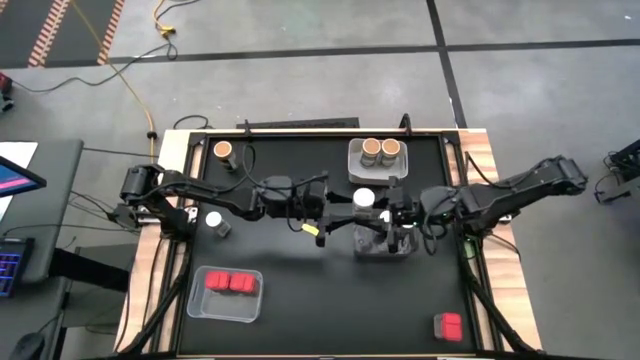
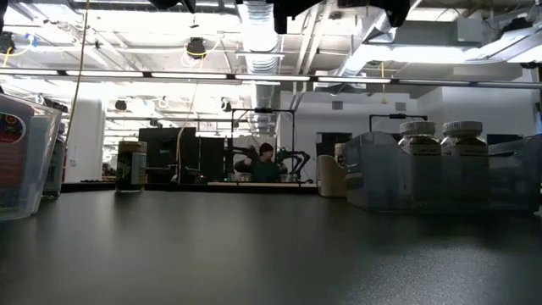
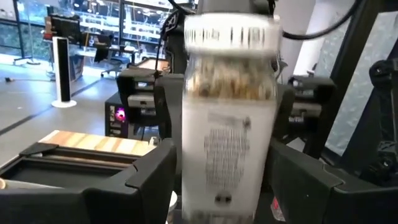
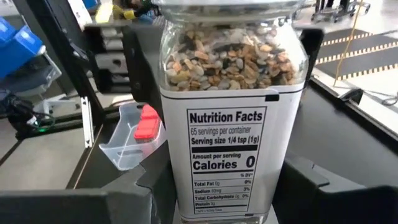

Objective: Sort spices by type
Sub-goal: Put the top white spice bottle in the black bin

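A white-lidded jar with a printed label and a pebbly mix inside hangs upright in the air over the table's middle. My left gripper reaches it from the left and my right gripper from the right, and only the right is shut on it. The left wrist view shows the jar between its own fingers, and so does the right wrist view. Two cork-topped jars stand in a far clear tray. One cork-topped jar stands far left. Another white-lidded jar sits on the table at the left. My left gripper has the jar's lower body between its two fingers, coming level from the table's left. The jar is upright and lifted clear. My right gripper pinches the same jar low on its labelled body, level from the table's right, opposite the left gripper.
A clear tray lies on the table under my right gripper. A near-left tray holds two red boxes. One red box stands near right. Wooden rails edge the table. A person sits in the room beyond.
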